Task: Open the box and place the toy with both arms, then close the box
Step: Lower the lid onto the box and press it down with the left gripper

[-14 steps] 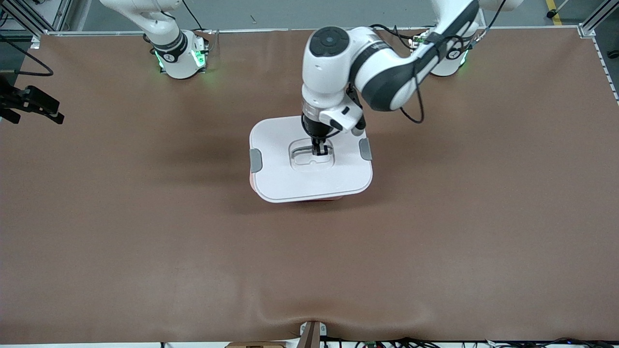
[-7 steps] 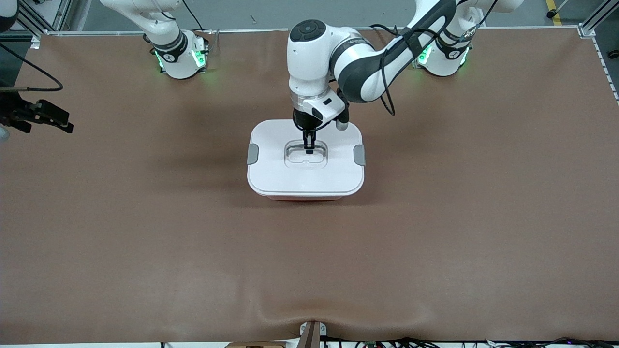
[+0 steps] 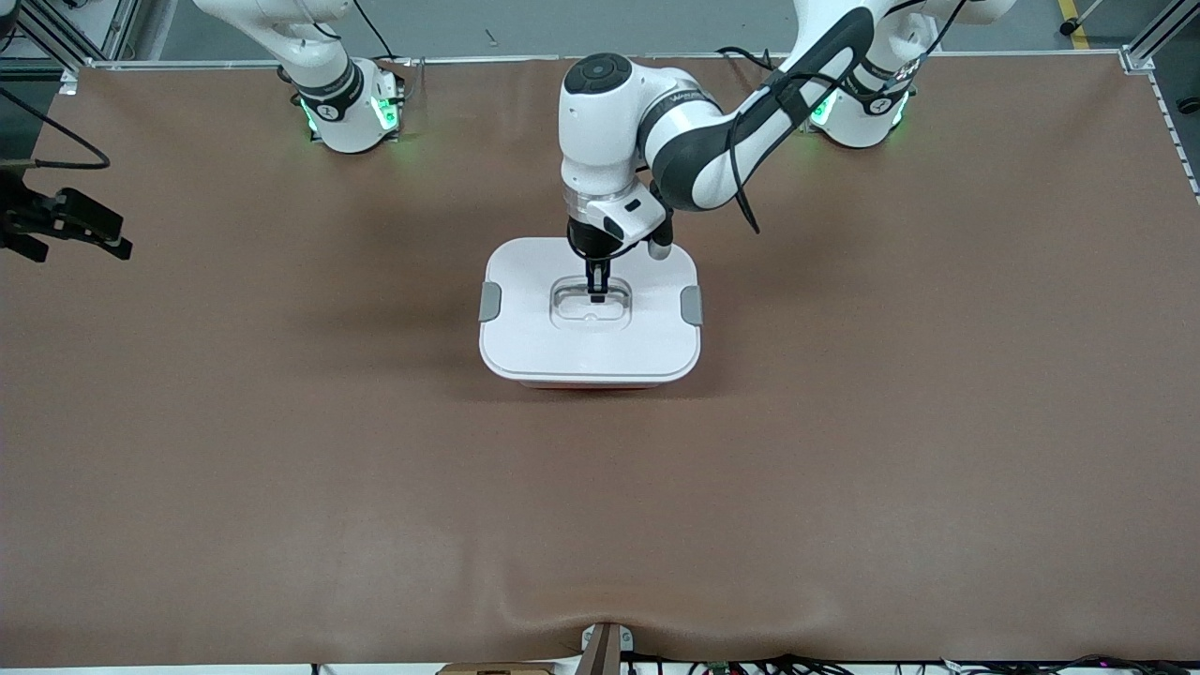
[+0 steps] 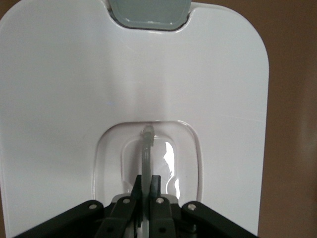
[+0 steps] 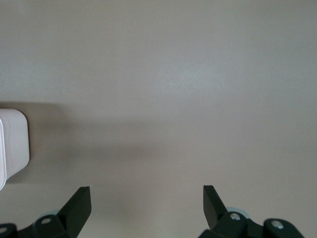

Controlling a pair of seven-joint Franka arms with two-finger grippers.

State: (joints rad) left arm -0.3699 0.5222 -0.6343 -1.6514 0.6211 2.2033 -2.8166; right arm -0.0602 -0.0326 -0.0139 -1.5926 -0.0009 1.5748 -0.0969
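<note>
While the brown desk (image 3: 281, 450) spreads wide under both arms, the box (image 3: 590, 314) stands on it about midway between the two arm bases, its white lid (image 3: 525, 337) held level just above the pale pink tub, of which only a thin strip shows under the lid's edge nearest the front camera. The left arm (image 3: 712, 141) reaches in from its base and bends down over the box, so that the left tool (image 3: 597, 292) stands directly above the lid's middle, pointing straight down into the recess. The right arm (image 3: 309, 56) waits near its own end of the desk, and the right tool (image 3: 75, 225) hangs over bare desk well apart from the box; in the right wrist view its fingers (image 5: 79, 203) are spread wide with nothing between them, and only a corner of the lid shows at that picture's edge. Two grey side clips (image 3: 489, 302) sit at the lid's short ends. Smallest, the clear handle (image 4: 148, 148) in the recessed centre is pinched between the left tool's narrow, nearly closed fingers (image 4: 156, 186).
</note>
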